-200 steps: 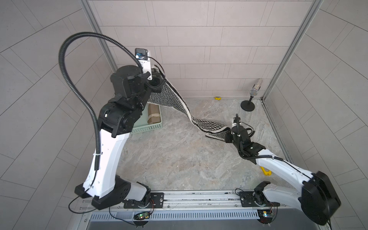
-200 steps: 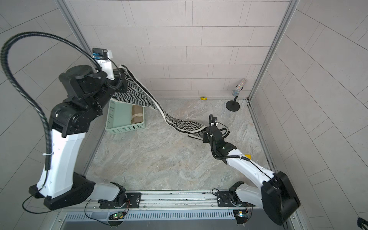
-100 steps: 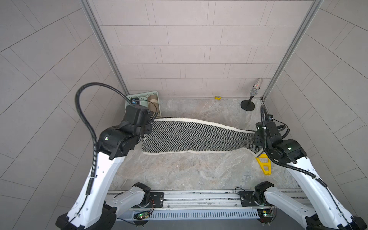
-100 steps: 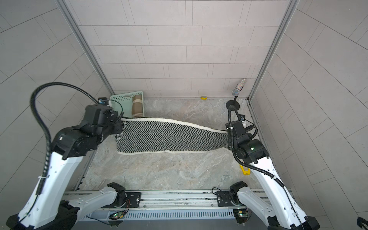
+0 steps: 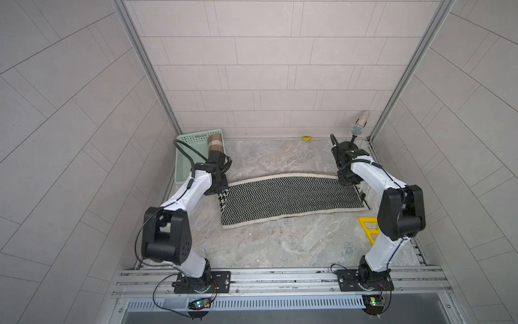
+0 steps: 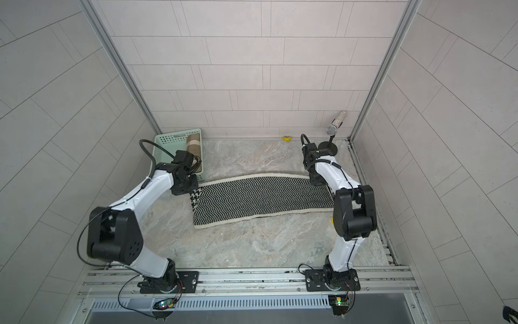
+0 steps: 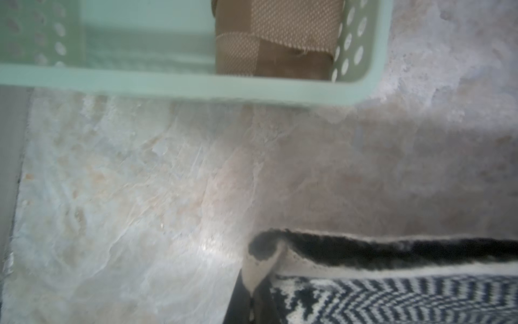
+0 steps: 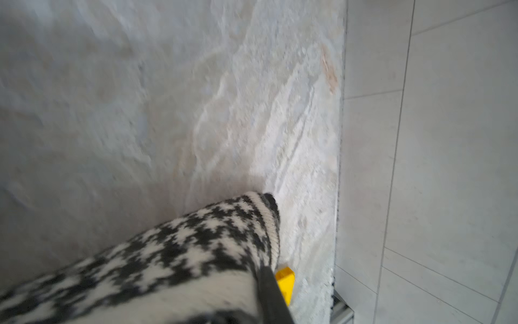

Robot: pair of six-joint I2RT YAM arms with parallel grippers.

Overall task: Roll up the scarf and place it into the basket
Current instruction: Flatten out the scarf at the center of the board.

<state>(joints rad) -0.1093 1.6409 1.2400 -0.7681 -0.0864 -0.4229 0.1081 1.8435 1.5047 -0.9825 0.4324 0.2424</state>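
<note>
The scarf [image 5: 288, 200] [image 6: 260, 200], black-and-white herringbone with a cream border, lies spread flat across the table. My left gripper [image 5: 223, 191] [image 7: 253, 297] is low at its far left corner, shut on that corner, and the cloth puckers up between the dark fingers. My right gripper [image 5: 346, 183] [image 6: 316, 182] is at the far right corner. There the scarf's houndstooth end [image 8: 196, 252] drapes over the jaws, and only one dark finger [image 8: 270, 294] shows. The mint-green basket [image 5: 196, 135] [image 7: 196, 84] stands at the far left, just beyond the left gripper.
A brown rolled cloth [image 5: 215, 143] [image 7: 280, 42] lies in the basket. A microphone on a stand [image 5: 356, 130] is in the far right corner. A yellow triangle [image 5: 370, 227] lies near the right wall, and a small yellow piece [image 5: 307, 138] sits by the back wall.
The scarf hung from the raised left gripper a second ago. Both arms then stretched it out and lowered it, so it now lies flat on the table.
</note>
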